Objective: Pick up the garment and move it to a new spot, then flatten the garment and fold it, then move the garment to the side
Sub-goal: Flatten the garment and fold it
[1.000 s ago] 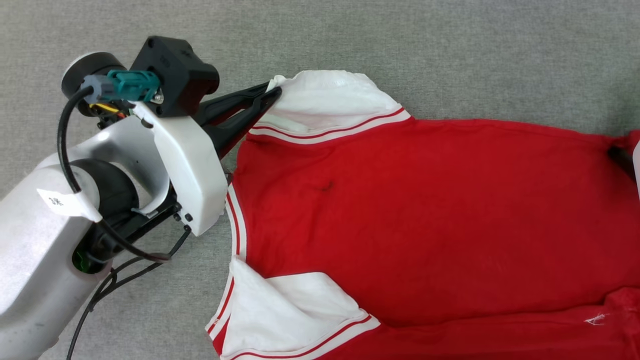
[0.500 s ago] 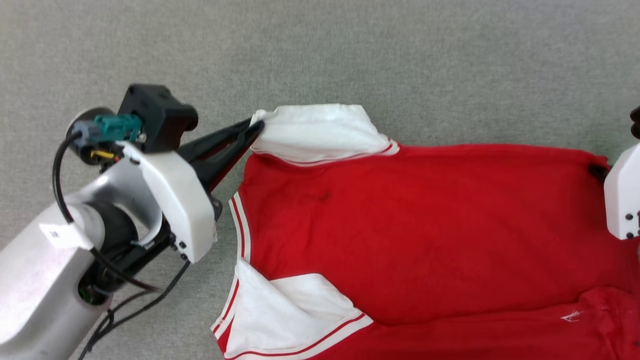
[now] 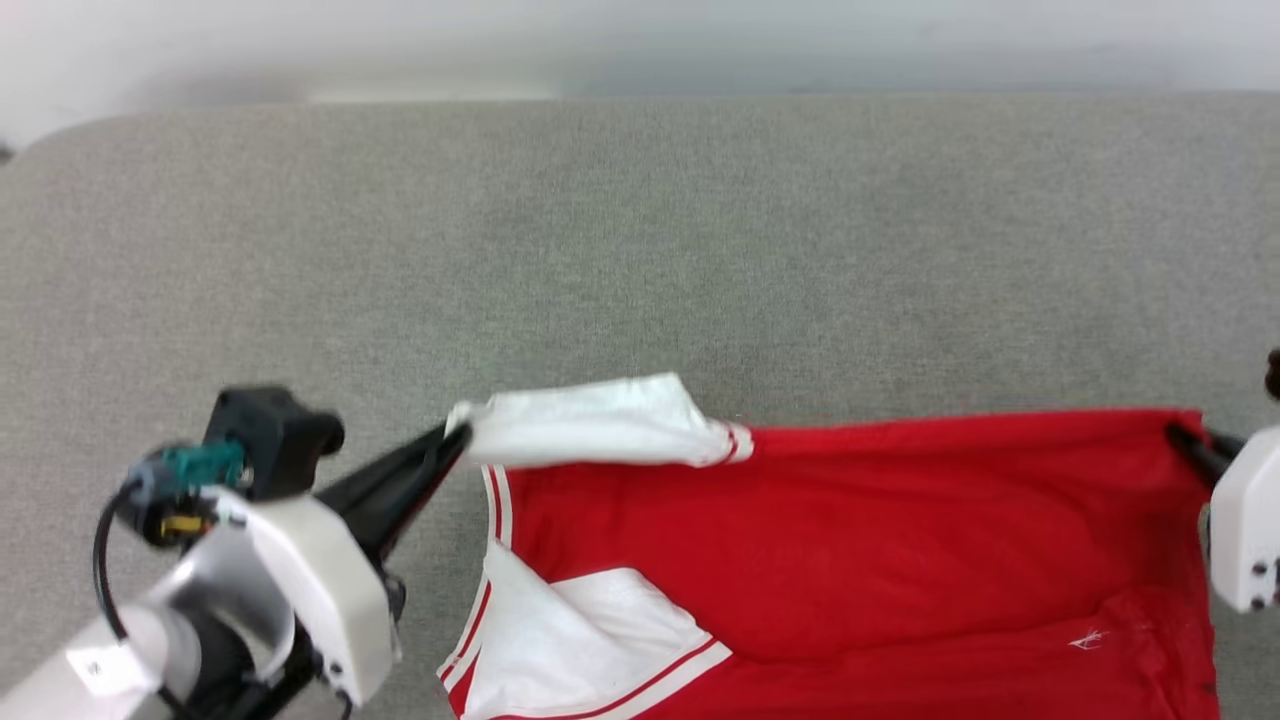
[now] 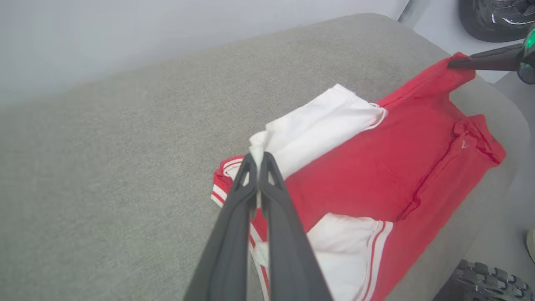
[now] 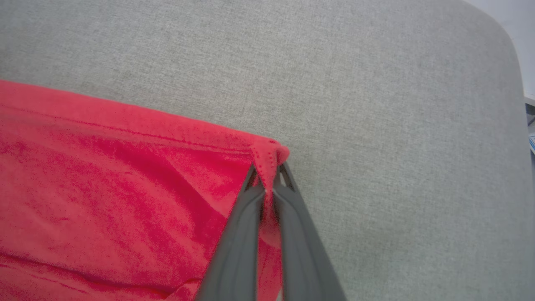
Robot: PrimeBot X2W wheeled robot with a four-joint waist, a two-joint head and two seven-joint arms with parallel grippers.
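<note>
Right claw [image 5: 267, 177] has closed on the garment [image 3: 850, 520] — left claw [image 4: 257, 161] pinches its sleeve [image 4: 317, 133].

A: Left gripper [image 3: 452, 442]?
B: Fingers pressed flat together, tips pinching the white sleeve edge of the garment [image 3: 850, 540]. Long dark fingers, close to level.
A: Behind the fingers?
B: Left wrist shell [image 3: 320, 580], white, with a black camera block [image 3: 272, 438] sitting on top. Forearm drops away behind that.
A: Right gripper [image 5: 267, 186]?
B: Closed too. A red hem corner is bunched between the tips and pokes out just past them.
A: Behind it?
B: Right wrist shell [image 3: 1243, 530], white, just back of the fingers.
A: Relative pose?
B: Tips angle inward toward each other, well apart.
</note>
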